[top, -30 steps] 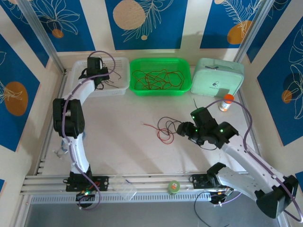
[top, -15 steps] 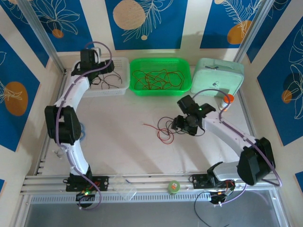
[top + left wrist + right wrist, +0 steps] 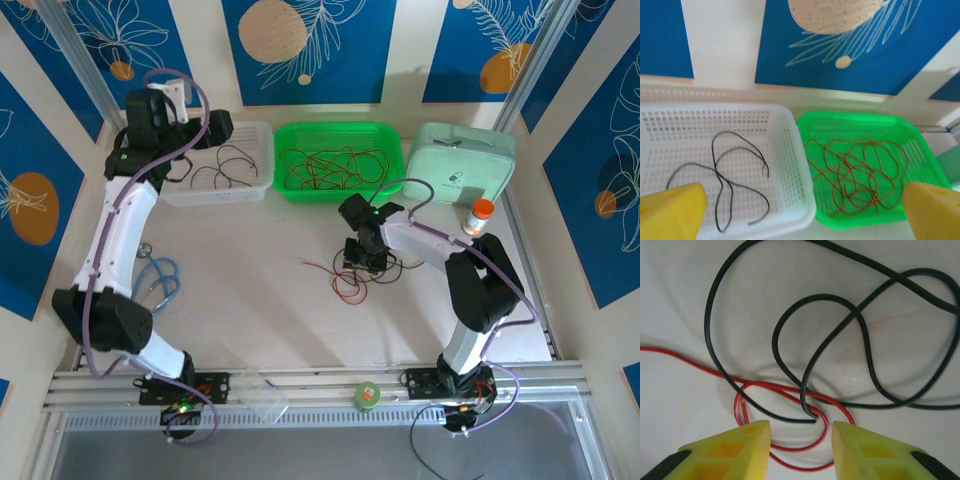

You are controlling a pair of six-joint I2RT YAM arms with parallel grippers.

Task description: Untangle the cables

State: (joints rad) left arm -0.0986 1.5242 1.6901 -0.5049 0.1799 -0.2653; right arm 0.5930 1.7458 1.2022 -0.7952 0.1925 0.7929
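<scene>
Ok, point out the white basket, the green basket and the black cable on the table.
white basket (image 3: pixel 705 117): left wrist view, its far wall.
green basket (image 3: pixel 855 127): left wrist view, its far wall.
black cable (image 3: pixel 774 337): right wrist view, left side of its inner loop.

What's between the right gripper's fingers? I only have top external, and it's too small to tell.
Observer: On the right wrist view, the right gripper has its jaws apart. The free end of the black cable lies just ahead of the gap, not clamped.
Operator: Red one clear of it?
Observer: No. The red cable loops around that same end, so both lie in line with the gap.
Operator: Left gripper holding anything?
Observer: No. On the left wrist view, the left gripper is wide open and empty, pointed at the white basket.
</scene>
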